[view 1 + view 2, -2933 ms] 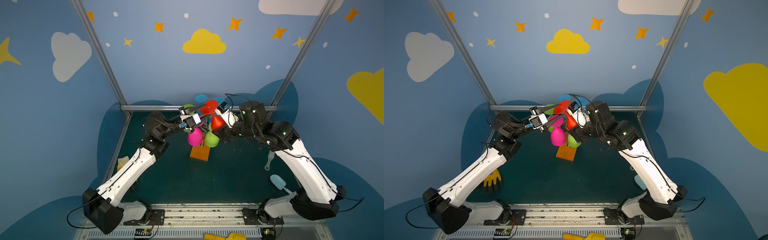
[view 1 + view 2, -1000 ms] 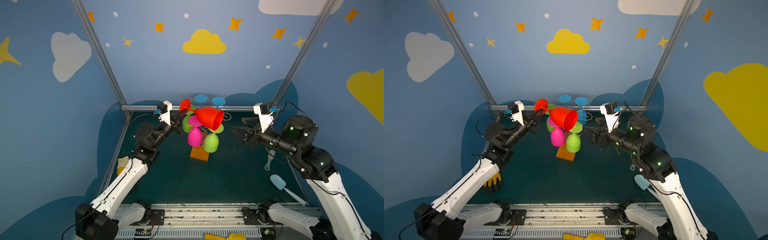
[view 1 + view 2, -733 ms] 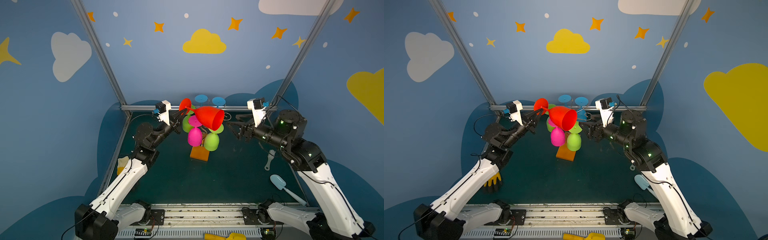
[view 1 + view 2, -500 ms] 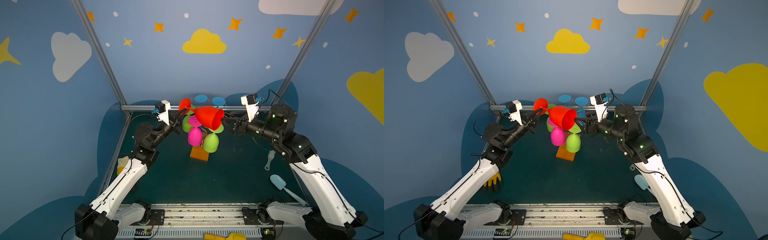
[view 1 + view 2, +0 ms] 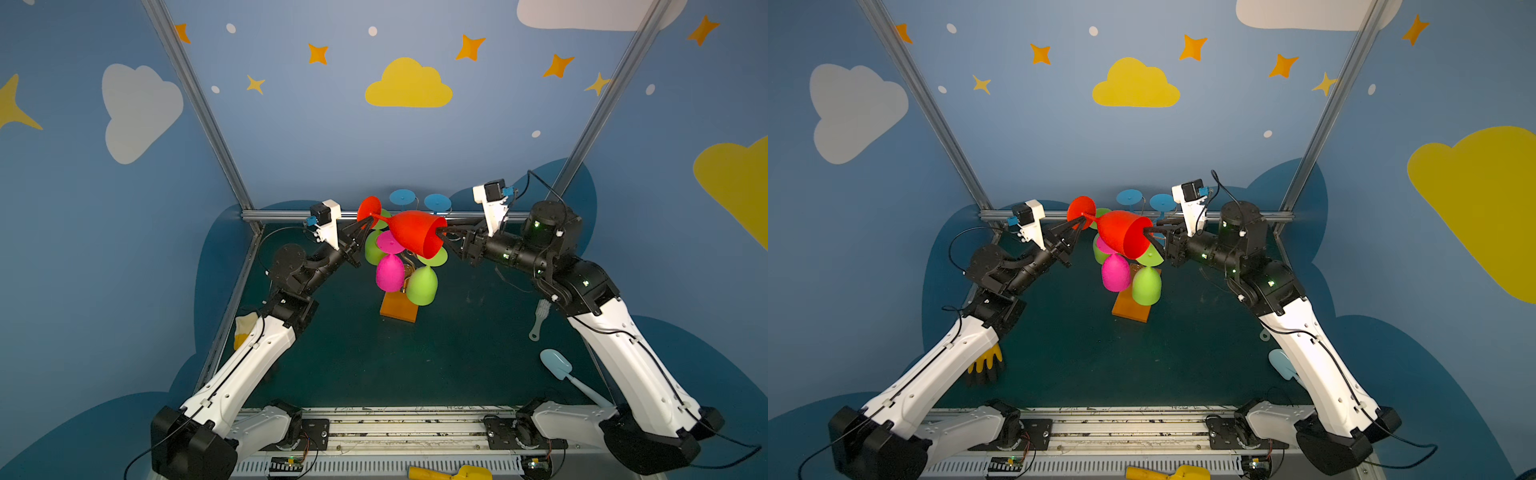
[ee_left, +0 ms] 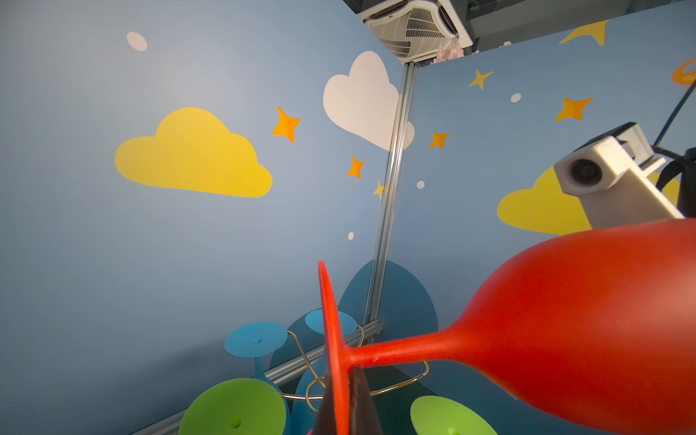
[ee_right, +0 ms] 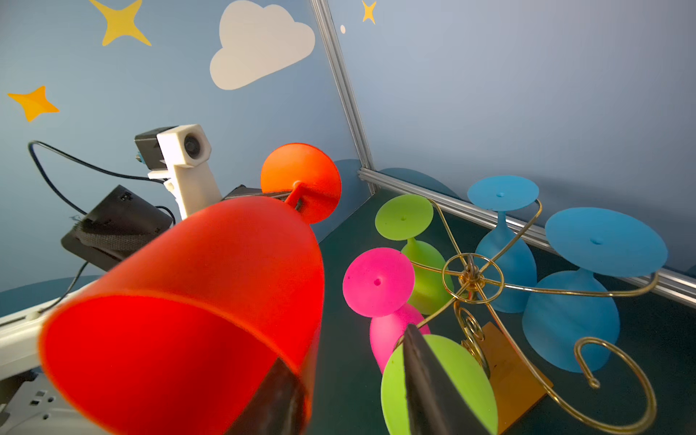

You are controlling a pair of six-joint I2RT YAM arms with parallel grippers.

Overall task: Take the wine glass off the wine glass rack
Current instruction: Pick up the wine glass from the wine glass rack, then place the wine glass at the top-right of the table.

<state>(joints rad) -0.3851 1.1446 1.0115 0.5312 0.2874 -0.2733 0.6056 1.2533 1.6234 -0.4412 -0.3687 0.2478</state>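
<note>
Currently held: red wine glass (image 5: pixel 415 239), on its side in the air, lifted clear of the wine glass rack (image 7: pixel 470 277).
Left hand (image 5: pixel 365 225): clamped tight on the foot disc, right against the stem.
Right hand (image 5: pixel 442 235): partly open and straddling the bowl's rim. One finger is inside the bowl, the other outside, with a gap to the rim wall.
Rack: below and between the two hands, its orange base on the desk (image 5: pixel 415 365).
Under the right hand: the foot of a hanging green glass (image 7: pixel 393 388) lies just beneath the outer finger, with a pink glass (image 7: pixel 378 282) beside it.
Beyond the right hand: two blue glasses (image 7: pixel 565 320) hang there, with a gold scroll arm curling close by.
Open room: a wide stretch of dark desk lies below both hands, on the near side of the rack.
</note>
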